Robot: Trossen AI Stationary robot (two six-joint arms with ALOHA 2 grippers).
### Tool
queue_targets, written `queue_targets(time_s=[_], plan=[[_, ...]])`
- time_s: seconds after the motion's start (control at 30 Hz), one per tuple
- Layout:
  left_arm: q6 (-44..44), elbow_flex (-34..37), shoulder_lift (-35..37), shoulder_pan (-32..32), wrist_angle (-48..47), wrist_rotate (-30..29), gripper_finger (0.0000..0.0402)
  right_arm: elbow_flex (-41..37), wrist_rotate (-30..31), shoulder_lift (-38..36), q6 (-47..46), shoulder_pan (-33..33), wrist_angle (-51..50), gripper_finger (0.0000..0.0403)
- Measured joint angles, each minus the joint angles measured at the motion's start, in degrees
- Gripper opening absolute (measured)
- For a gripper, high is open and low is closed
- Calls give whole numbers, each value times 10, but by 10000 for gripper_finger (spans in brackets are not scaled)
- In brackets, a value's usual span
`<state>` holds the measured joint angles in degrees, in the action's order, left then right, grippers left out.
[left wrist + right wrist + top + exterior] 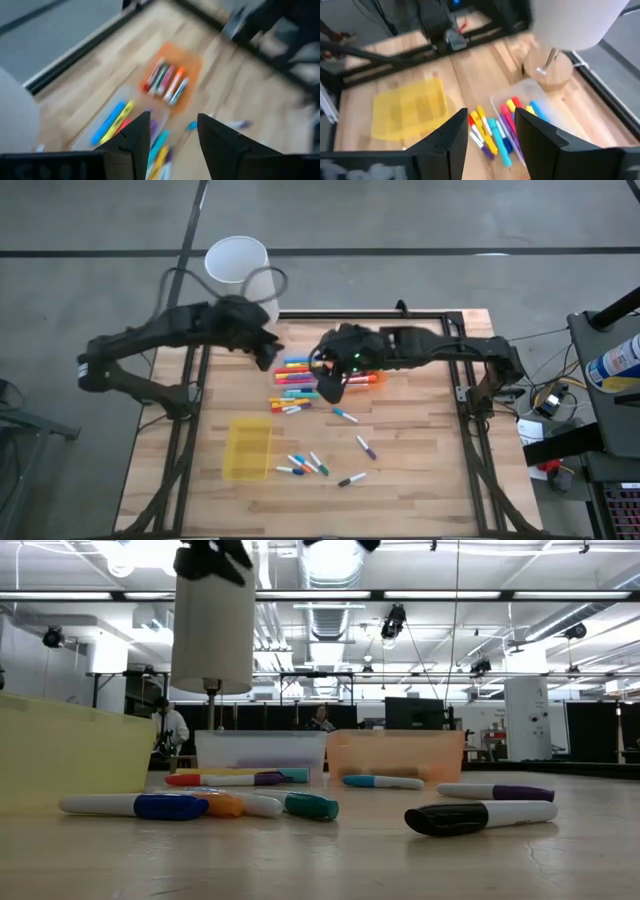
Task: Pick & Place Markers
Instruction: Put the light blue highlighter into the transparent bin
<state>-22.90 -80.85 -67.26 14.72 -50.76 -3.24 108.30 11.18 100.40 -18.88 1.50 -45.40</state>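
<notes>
Markers in mixed colours lie in a heap (293, 392) at the table's middle, and some fill a clear tray (516, 121) and an orange tray (169, 79). Loose markers (304, 465) lie nearer the near edge, a black-capped one (480, 816) among them. My left gripper (268, 358) hovers open just left of the clear tray, and its wrist view shows empty fingers (174, 135). My right gripper (328, 392) hangs open above the heap's right side, beside the orange tray (365, 379), with nothing between its fingers (490, 132).
An empty yellow tray (248, 448) sits toward the near left. A white lamp shade (238, 266) on a stem with a round wooden base (547, 71) stands at the far edge behind my left gripper. The table's black frame rails (190, 410) run along both sides.
</notes>
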Motion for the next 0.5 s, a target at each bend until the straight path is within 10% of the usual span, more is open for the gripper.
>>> queue_targets(time_s=[0.5], plan=[[-63, 5, 105, -1, 68, 9, 156, -275, -84, 23, 68, 7, 221, 193]])
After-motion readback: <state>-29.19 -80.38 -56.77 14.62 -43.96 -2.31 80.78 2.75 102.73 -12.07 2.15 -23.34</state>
